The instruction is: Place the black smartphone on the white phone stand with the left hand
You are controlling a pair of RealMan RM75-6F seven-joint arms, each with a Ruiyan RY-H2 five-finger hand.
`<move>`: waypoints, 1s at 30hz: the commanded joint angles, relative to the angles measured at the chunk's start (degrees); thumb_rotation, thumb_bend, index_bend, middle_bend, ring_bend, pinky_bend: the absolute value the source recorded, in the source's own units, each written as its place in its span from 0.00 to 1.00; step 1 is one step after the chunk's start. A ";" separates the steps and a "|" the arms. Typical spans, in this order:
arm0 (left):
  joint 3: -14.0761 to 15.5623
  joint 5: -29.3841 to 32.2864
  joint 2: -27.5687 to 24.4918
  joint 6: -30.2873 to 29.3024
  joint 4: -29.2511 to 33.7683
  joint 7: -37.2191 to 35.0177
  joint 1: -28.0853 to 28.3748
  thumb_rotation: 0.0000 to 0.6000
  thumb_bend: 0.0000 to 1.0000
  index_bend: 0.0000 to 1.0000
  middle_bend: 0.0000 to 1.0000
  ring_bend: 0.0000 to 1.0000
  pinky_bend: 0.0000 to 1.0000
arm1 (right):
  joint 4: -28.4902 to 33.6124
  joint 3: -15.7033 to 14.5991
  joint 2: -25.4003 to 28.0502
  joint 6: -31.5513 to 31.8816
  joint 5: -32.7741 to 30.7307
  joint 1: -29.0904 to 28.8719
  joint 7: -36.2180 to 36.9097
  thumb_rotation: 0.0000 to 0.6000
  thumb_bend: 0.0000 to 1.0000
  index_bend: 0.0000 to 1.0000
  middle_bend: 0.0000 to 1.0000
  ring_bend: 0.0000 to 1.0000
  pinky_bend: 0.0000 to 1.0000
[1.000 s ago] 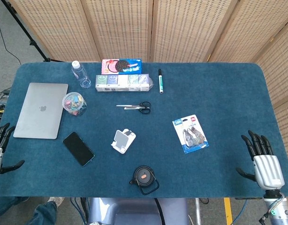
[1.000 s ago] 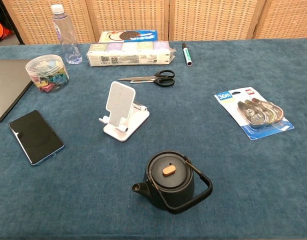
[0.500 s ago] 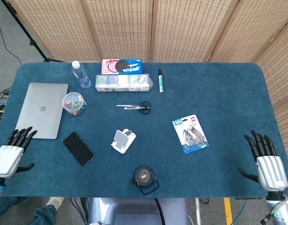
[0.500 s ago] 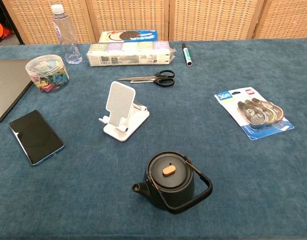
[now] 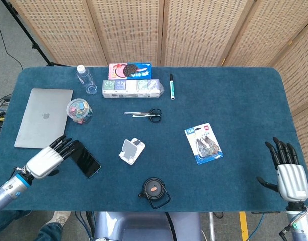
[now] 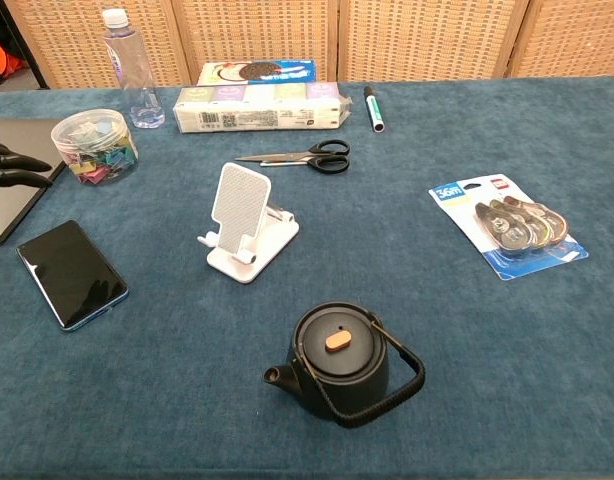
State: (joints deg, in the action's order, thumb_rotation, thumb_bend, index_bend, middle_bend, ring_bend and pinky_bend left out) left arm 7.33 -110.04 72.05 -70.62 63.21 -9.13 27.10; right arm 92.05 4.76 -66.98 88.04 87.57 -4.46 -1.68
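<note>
The black smartphone [image 5: 88, 160] [image 6: 72, 273] lies flat on the blue table cloth, front left. To its right the white phone stand [image 5: 131, 150] [image 6: 245, 225] is upright with nothing on it. My left hand [image 5: 47, 158] hovers just left of the phone with its fingers stretched out. In the head view its fingertips [image 5: 67, 145] overlap the phone's far-left end. The chest view shows only dark fingertips [image 6: 9, 166] at the left edge, raised above the phone and holding nothing. Off the table's right front corner, my right hand [image 5: 289, 174] is open and empty.
A black teapot [image 5: 154, 192] [image 6: 339, 362] stands in front of the stand. Scissors [image 5: 144, 115], a clip jar [image 5: 79, 111], a laptop [image 5: 43, 117] and a bottle [image 5: 86, 80] lie behind the phone. A blister pack [image 5: 203, 144] lies to the right.
My left hand has come in from the table's left edge, rightward, until its fingers reach over the phone's end. The right hand barely moved. The phone has not moved.
</note>
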 commanded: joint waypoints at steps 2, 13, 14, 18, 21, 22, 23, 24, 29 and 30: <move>1.78 -1.68 0.73 0.87 -1.97 -3.17 2.22 1.00 0.13 0.00 0.00 0.00 0.00 | 0.00 0.18 0.10 0.21 -0.24 0.13 0.00 1.00 0.00 0.07 0.00 0.00 0.00; 4.15 -2.76 5.05 2.54 -8.90 -8.34 6.28 1.00 0.13 0.00 0.00 0.00 0.02 | -0.19 0.49 -0.17 -0.25 -1.04 0.00 -0.40 1.00 0.00 0.07 0.00 0.00 0.00; 4.30 -2.84 5.16 2.79 -8.88 -8.26 6.52 1.00 0.13 0.00 0.00 0.00 0.02 | -0.19 0.53 -0.20 -0.27 -1.10 -0.01 -0.45 1.00 0.00 0.07 0.00 0.00 0.00; 4.96 -2.64 5.65 4.48 -8.12 -8.09 7.77 1.00 0.13 0.00 0.00 0.00 0.02 | -0.21 0.74 -0.23 -0.32 -1.48 -0.02 -0.58 1.00 0.00 0.07 0.00 0.00 0.00; 5.21 -2.11 5.81 6.49 -7.42 -7.71 8.92 1.00 0.13 0.00 0.00 0.00 0.02 | -0.39 0.88 -0.22 -0.60 -1.87 -0.09 -0.42 1.00 0.00 0.07 0.00 0.00 0.00; 5.29 -1.83 5.78 7.14 -7.11 -7.60 9.20 1.00 0.14 0.00 0.00 0.00 0.02 | -0.44 0.87 -0.20 -0.69 -1.94 -0.10 -0.32 1.00 0.00 0.07 0.00 0.00 0.00; 5.44 -1.60 5.74 7.88 -6.78 -7.31 9.57 1.00 0.14 0.00 0.00 0.00 0.02 | -0.46 0.86 -0.21 -0.79 -1.94 -0.14 -0.29 1.00 0.00 0.07 0.00 0.00 0.00; 5.57 -1.50 5.80 8.36 -6.61 -7.04 9.83 1.00 0.14 0.00 0.00 0.00 0.02 | -0.48 0.87 -0.20 -0.80 -1.96 -0.15 -0.29 1.00 0.00 0.07 0.00 0.00 0.00; 5.97 -0.74 7.10 10.95 -6.27 -5.56 11.12 1.00 0.15 0.00 0.00 0.00 0.03 | -0.41 0.90 -0.10 -0.87 -2.04 -0.15 -0.16 1.00 0.00 0.07 0.00 0.00 0.00; 5.96 -0.63 7.27 11.19 -6.30 -5.33 11.25 1.00 0.16 0.00 0.00 0.00 0.02 | -0.41 0.90 -0.10 -0.87 -2.05 -0.15 -0.19 1.00 0.00 0.07 0.00 0.00 0.00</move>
State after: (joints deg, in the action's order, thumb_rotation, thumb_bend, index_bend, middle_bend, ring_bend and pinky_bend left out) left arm 13.21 -110.87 79.01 -59.76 56.89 -14.78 38.06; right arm 91.64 5.66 -67.08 87.17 85.52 -4.61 -1.87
